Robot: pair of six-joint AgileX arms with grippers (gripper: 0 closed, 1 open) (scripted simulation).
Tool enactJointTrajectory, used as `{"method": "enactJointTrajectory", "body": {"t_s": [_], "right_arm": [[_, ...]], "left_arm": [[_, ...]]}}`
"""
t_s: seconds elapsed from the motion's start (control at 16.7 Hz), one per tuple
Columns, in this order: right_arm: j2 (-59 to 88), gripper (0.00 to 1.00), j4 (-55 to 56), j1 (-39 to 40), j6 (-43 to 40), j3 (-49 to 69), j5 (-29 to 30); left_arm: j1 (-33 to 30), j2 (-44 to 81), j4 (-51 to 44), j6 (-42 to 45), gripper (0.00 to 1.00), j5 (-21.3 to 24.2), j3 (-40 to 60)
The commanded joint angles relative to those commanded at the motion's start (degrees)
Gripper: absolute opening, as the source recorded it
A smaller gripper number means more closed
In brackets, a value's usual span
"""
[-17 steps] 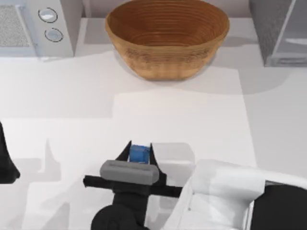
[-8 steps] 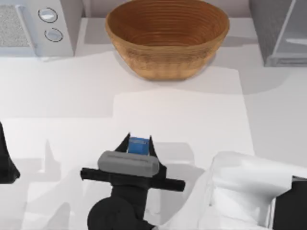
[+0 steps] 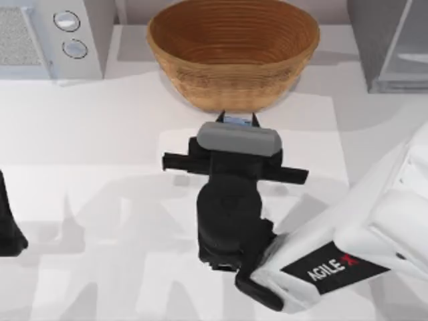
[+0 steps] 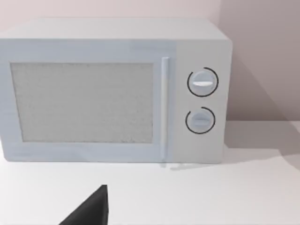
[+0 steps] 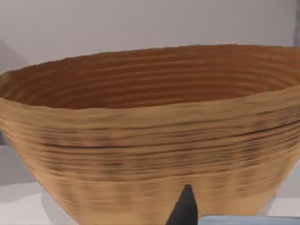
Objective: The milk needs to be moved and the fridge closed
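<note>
The milk shows as a thin blue sliver, lifted off the table and held between the fingers of my right gripper. The gripper is shut on it, just in front of the near wall of the wicker bowl. In the right wrist view the bowl looms close, with one dark fingertip and the carton's pale blue top below it. The fridge stands at the back right, its pale-framed glassy door angled outward. My left arm is parked at the table's left edge.
A light-grey box with two round knobs sits at the back left, also seen up close in the left wrist view. My right arm's white body covers the front right of the table.
My right gripper has carried the milk up off the front of the table and back toward the bowl, moving slightly right. The left arm has stayed still.
</note>
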Motion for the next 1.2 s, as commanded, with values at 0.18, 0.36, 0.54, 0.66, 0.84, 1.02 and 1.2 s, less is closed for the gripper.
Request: {"method": "enactJointTrajectory", "body": {"t_s": [0.18, 0.36, 0.54, 0.66, 0.84, 1.02, 1.2], "right_arm": [[-8.8, 0.00, -0.7, -12.2, -0.8, -6.2, -14.4], [-18.3, 0.00, -2.1, -25.8, -1.4, -13.6, -30.3], [-27.2, 0.00, -4.0, -38.9, -1.7, -21.1, -45.2], [-32.2, 0.00, -5.3, -46.3, -1.8, -25.7, -53.2], [-37.3, 0.00, -7.0, -53.5, -1.9, -30.7, -60.6], [-38.8, 0.00, -7.6, -55.5, -1.9, -32.3, -62.7], [-38.6, 0.00, -7.5, -55.3, -1.8, -32.1, -62.5]], "left_arm": [[0.0, 0.0, 0.0, 0.0, 1.00, 0.0, 0.0], [0.0, 0.0, 0.0, 0.0, 1.00, 0.0, 0.0], [0.0, 0.0, 0.0, 0.0, 1.00, 0.0, 0.0], [0.0, 0.0, 0.0, 0.0, 1.00, 0.0, 0.0], [0.0, 0.0, 0.0, 0.0, 1.00, 0.0, 0.0], [0.0, 0.0, 0.0, 0.0, 1.00, 0.0, 0.0], [0.0, 0.0, 0.0, 0.0, 1.00, 0.0, 0.0]]}}
